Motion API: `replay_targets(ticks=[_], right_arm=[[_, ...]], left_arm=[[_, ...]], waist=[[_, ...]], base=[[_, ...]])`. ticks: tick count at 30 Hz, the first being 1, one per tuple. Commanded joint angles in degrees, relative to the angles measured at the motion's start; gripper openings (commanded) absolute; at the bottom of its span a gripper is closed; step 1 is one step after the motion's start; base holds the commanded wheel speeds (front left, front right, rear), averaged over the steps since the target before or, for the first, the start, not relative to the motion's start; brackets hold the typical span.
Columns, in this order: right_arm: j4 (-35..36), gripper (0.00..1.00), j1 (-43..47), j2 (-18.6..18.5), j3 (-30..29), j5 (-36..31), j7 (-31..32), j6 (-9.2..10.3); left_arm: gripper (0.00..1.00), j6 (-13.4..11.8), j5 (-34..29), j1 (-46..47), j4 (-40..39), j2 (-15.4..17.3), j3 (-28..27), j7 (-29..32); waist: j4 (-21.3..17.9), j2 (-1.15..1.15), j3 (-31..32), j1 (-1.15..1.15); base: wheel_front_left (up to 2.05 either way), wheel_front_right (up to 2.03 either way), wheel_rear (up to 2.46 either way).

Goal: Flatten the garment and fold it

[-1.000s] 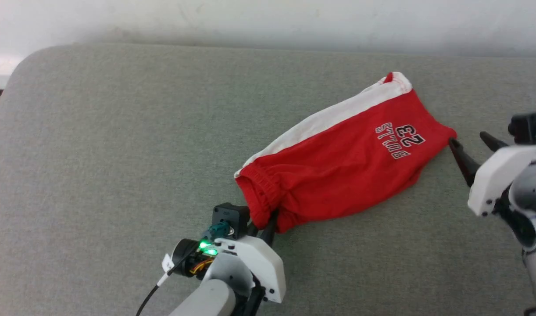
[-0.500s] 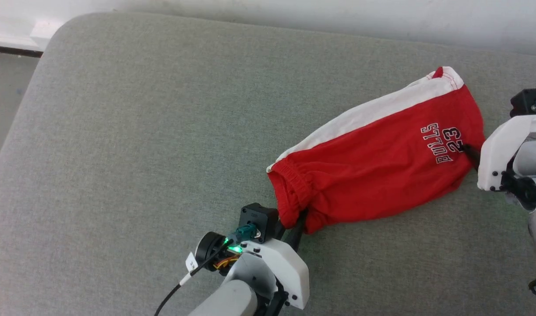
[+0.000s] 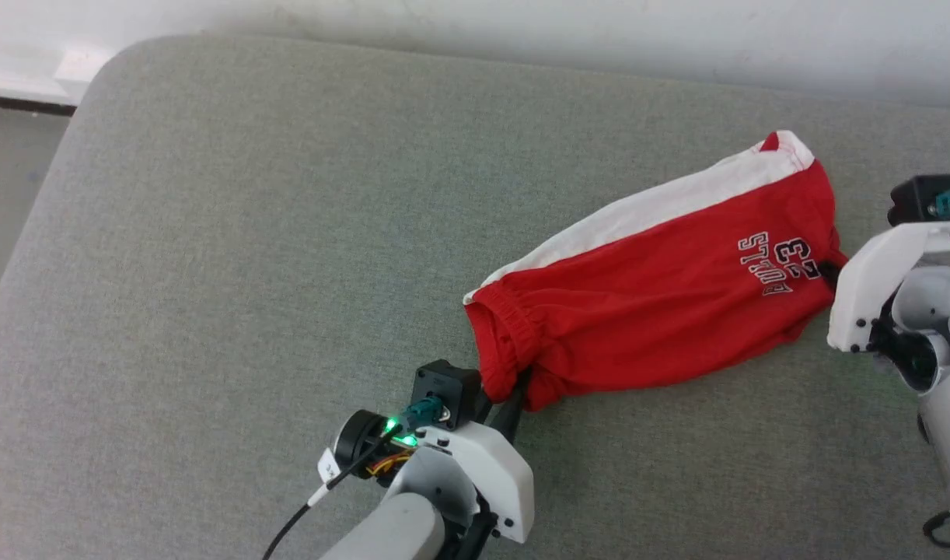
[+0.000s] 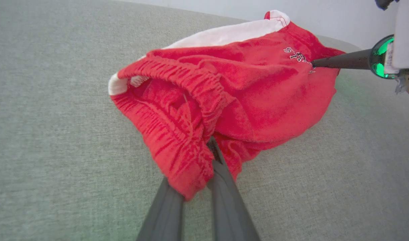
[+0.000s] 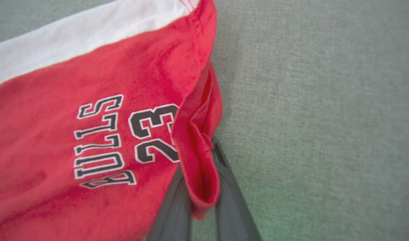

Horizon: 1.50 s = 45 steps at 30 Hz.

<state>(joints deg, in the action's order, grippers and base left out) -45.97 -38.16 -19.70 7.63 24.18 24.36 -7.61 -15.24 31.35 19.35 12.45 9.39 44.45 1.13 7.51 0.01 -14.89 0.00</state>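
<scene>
The garment, red shorts with a white side stripe and "BULLS 23" print, lies stretched across the grey cushion, waistband lower left, hem upper right. My left gripper is shut on the gathered waistband; the left wrist view has the red elastic bunched between its fingers. At the right, my right gripper is shut on the hem beside the print. In the right wrist view a fold of red hem sits pinched between the fingers. The right gripper's dark finger appears far off in the left wrist view.
The grey cushion's rounded corner is at upper left, with floor beyond its left edge. A white wall runs behind the cushion's far edge.
The camera shifted. The right gripper moved in from beside the hem corner onto the hem and closed on it. The left gripper kept its hold on the waistband.
</scene>
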Motion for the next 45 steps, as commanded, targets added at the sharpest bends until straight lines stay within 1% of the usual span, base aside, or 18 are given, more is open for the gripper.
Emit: replay_targets(ticks=[1, 5, 8, 9, 11, 12, 15, 18, 19, 21, 26, 30, 34, 35, 36, 37, 38, 45], right_arm=[[-0.7, 0.00, 2.3, 0.0, 0.1, 1.6, -0.6, 0.12], [1.9, 0.00, 5.7, -0.3, -1.0, 7.1, -2.5, 0.12], [5.5, 0.00, 9.6, -0.6, -2.1, 10.9, -3.7, 0.12], [7.1, 0.00, 11.3, -0.6, -2.6, 12.1, -4.2, 0.12], [10.8, 0.00, 15.1, -0.2, -3.9, 13.9, -5.4, 0.12], [12.9, 0.00, 17.4, 0.1, -4.5, 14.6, -6.0, 0.12], [19.4, 0.00, 25.4, 2.2, -8.0, 16.0, -7.1, 0.12], [26.3, 0.00, 33.8, 5.2, -11.7, 15.6, -6.6, 0.12], [26.3, 0.00, 33.8, 5.2, -11.7, 15.6, -6.6, 0.12], [31.0, 0.00, 38.8, 7.1, -13.5, 14.3, -5.6, 0.12], [40.7, 0.00, 47.7, 12.2, -15.7, 10.0, -0.8, 0.12], [43.4, 0.00, 50.5, 14.4, -17.3, 7.4, 2.5, 0.12], [42.1, 0.00, 50.4, 15.5, -19.0, 6.5, 4.2, 0.12], [41.8, 0.05, 50.1, 15.5, -19.4, 6.2, 3.9, 0.12], [41.5, 1.00, 49.7, 15.5, -19.6, 5.9, 3.7, 0.12], [41.3, 1.00, 49.4, 15.3, -19.7, 6.0, 3.7, 0.12], [41.6, 1.00, 49.1, 14.9, -19.5, 6.0, 3.7, 0.12], [45.8, 1.00, 48.0, 10.2, -18.3, 4.6, 1.8, 0.12]], left_arm=[[0.00, -0.2, 0.1, 0.1, 0.3, 0.7, -0.5, -0.7], [0.00, -0.6, 0.8, -1.2, 0.2, 1.6, -1.4, -1.5], [0.00, -0.9, 1.5, -2.6, -0.1, 2.4, -1.9, -1.7], [0.00, -0.8, 1.7, -3.0, -0.3, 2.7, -1.9, -1.8], [0.00, 0.4, 2.3, -3.9, -0.9, 3.3, -1.5, -1.8], [0.00, 0.6, 2.6, -4.4, -1.0, 3.6, -1.5, -1.7], [0.00, 0.8, 3.2, -6.2, -1.6, 4.8, -1.5, -1.5], [0.00, 0.7, 4.0, -8.1, -2.5, 6.1, -1.9, -1.5], [0.00, 0.7, 4.0, -8.1, -2.5, 6.1, -1.9, -1.5], [0.00, 0.6, 4.7, -9.4, -3.1, 7.1, -2.2, -1.1], [0.00, 0.4, 5.9, -11.9, -3.7, 9.7, -2.1, 1.4], [0.00, 0.5, 7.0, -12.9, -3.3, 11.1, -0.7, 6.3], [0.00, -0.9, 7.1, -13.1, -2.8, 11.5, -0.4, 8.7], [0.00, -1.0, 7.0, -13.0, -2.8, 11.6, -0.2, 9.1], [0.00, -1.1, 6.9, -12.9, -2.9, 11.6, 0.0, 9.3], [0.89, -1.1, 6.8, -12.8, -2.9, 11.5, 0.1, 9.3], [1.00, -1.2, 6.8, -12.7, -2.8, 11.5, 0.1, 9.3], [1.00, -2.0, 6.6, -12.7, -5.0, 11.3, -1.1, 6.5]], waist=[[-1.1, -0.01, 1.9, 0.00], [-2.2, -0.01, 4.4, 0.00], [-3.1, -0.01, 6.1, 0.00], [-3.4, -0.01, 6.7, 0.00], [-3.8, -0.01, 7.7, 0.00], [-4.0, -0.01, 8.2, 0.00], [-4.8, -0.01, 9.6, 0.00], [-5.8, -0.01, 10.5, 0.00], [-5.8, -0.01, 10.5, 0.00], [-6.4, -0.01, 10.9, 0.00], [-7.7, -0.01, 11.3, 0.00], [-8.0, -0.01, 11.3, 0.00], [-7.9, -0.01, 11.2, 0.00], [-7.7, -0.01, 11.2, 0.00], [-7.4, -0.01, 11.2, 0.00], [-7.2, -0.01, 11.3, 0.00], [-7.1, -0.01, 11.3, 0.00], [-5.4, -0.01, 12.1, 0.00]], base=[[0.00, 0.00, 0.00], [0.00, 0.00, 0.00], [0.00, 0.00, 0.00], [0.00, 0.00, 0.00], [0.00, 0.00, 0.00], [0.00, 0.00, 0.00], [0.00, 0.00, 0.00], [0.00, 0.00, 0.00], [0.00, 0.00, 0.00], [0.00, 0.00, 0.00], [0.00, 0.00, 0.00], [0.00, 0.00, 0.00], [0.00, 0.00, 0.00], [0.00, 0.00, 0.00], [0.00, 0.00, 0.00], [0.00, 0.00, 0.00], [0.00, 0.00, 0.00], [0.00, 0.00, 0.00]])
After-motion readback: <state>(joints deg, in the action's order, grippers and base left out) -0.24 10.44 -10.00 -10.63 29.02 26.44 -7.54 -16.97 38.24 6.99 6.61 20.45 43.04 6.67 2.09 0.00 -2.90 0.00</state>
